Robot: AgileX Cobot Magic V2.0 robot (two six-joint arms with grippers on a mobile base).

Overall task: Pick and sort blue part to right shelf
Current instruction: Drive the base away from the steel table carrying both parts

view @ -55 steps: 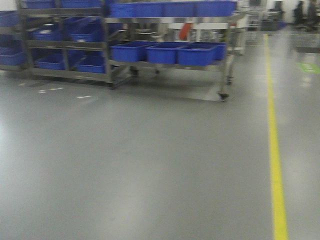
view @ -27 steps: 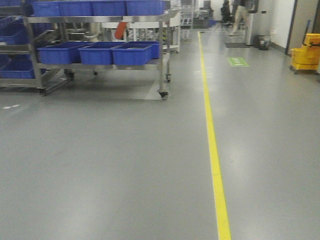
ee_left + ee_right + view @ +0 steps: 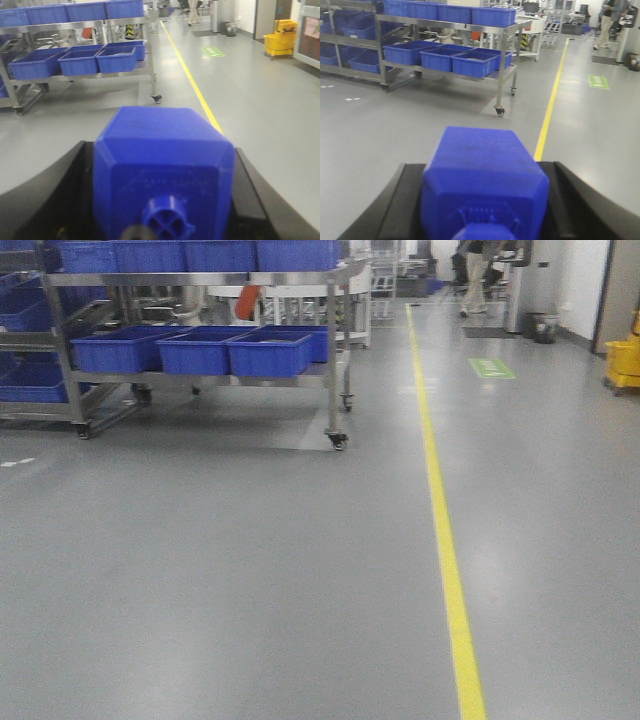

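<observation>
Right now both claws are loaded. The left claw (image 3: pixel 162 210) pinches a blue part (image 3: pixel 162 160) between its black fingers (image 3: pixel 50 200), and the right claw (image 3: pixel 482 215) pinches a second blue part (image 3: pixel 482 175) the same way. Each block lies lengthwise along its claw, with its nub towards the wrist camera and its flat base pointing out ahead, past the right shelf (image 3: pixel 331 360). That shelf stands ahead and off to the left of both claws, well apart from them across the grey floor (image 3: pixel 250 570). I judge the next job is driving closer, not reaching. I cannot tell which arm is nearer the shelf. Raised marks on the first block's shoulder are too blurred to read. So is the green floor sign (image 3: pixel 491 368), across the yellow line (image 3: pixel 440 520) from the shelf.
</observation>
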